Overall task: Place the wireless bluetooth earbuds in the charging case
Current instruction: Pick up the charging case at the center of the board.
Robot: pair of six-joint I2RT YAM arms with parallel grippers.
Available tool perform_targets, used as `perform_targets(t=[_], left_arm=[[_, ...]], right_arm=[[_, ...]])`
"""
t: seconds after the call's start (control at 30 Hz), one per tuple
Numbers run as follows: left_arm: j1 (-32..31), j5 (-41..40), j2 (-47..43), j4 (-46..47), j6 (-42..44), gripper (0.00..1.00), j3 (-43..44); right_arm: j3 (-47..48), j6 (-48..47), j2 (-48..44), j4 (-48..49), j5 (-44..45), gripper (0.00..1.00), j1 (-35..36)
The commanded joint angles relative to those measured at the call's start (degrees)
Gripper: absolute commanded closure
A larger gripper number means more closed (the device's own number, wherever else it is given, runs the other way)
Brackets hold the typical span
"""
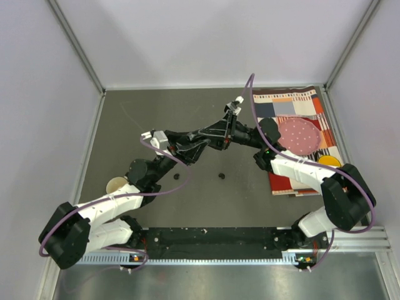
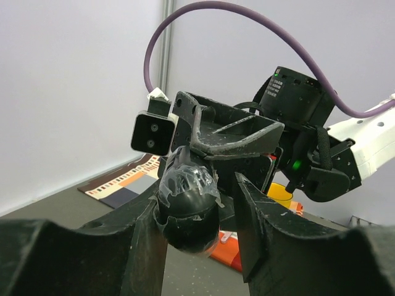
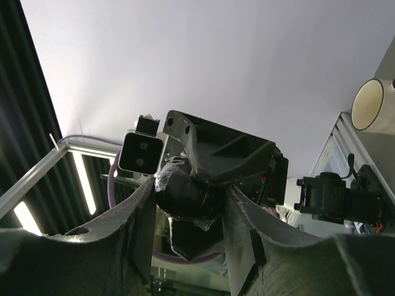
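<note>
Charging case (image 2: 185, 213), a black taped oval pod, raised above the middle of the bench (image 1: 125, 125), where my two hands meet nose to nose. My right hand (image 3: 189, 186) has it, both fingers pressed to its sides so far as the wrist view shows. My left hand (image 2: 195, 192) stands part open around the same pod. One finger touches it and a dark gap shows on the other side, so I take it as probably not clamped, though the crowding there leaves doubt. Whether the lid is up I cannot tell.

Earbuds: only two tiny black bits show, both on the bare bench below the hands and toward the near edge. The left earbud (image 1: 176, 177) lies just beside my left forearm. The right earbud (image 1: 220, 175) lies between the two arms, straight toward the near edge from my right hand. Each is too small for its long axis to be read.

Governing relation, as I judge it: both bits lie down and nearward of the hands. My left hand is about to take the case, so my right hand will be the one free to drop. The left earbud sits close against my left arm, so the right earbud may be the easier descent. A paper cup (image 1: 115, 185) stands toward the left edge, apart from both bits.
</note>
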Motion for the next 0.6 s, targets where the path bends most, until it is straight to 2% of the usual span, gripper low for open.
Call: perform_targets(t=[0.0, 0.1, 0.17, 0.4, 0.47, 0.5, 0.57], left_arm=[[-0.49, 0.97, -0.23, 5.18, -1.53, 0.52, 1.99], [-0.49, 0.44, 0.12, 6.15, -1.71, 0.55, 1.64], [-0.49, 0.62, 0.12, 5.88, -1.71, 0.62, 1.56], [-0.49, 0.27, 0.39, 4.83, -1.36, 0.97, 1.73], [-0.57, 0.88, 0.39, 4.65, -1.09, 1.00, 1.73], [-0.49, 1.06, 0.39, 4.57, -1.00, 1.00, 1.82], [-0.49, 2.10, -0.05, 3.95, -0.30, 1.00, 1.91]], right_arm=[[-0.21, 0.11, -0.84, 1.97, 1.00, 0.90, 0.64], [-0.12, 0.28, -0.67, 2.24, 1.09, 0.90, 0.64], [-0.04, 0.64, -0.67, 2.76, 1.17, 0.90, 0.64], [-0.04, 0.90, -0.32, 3.56, 0.82, 0.89, 0.64], [-0.04, 0.90, -0.23, 3.99, 0.38, 0.82, 0.56], [-0.12, 0.81, -0.23, 4.35, 0.47, 0.68, 0.64], [0.22, 0.20, -0.49, 4.35, -0.05, 0.53, 0.47]])
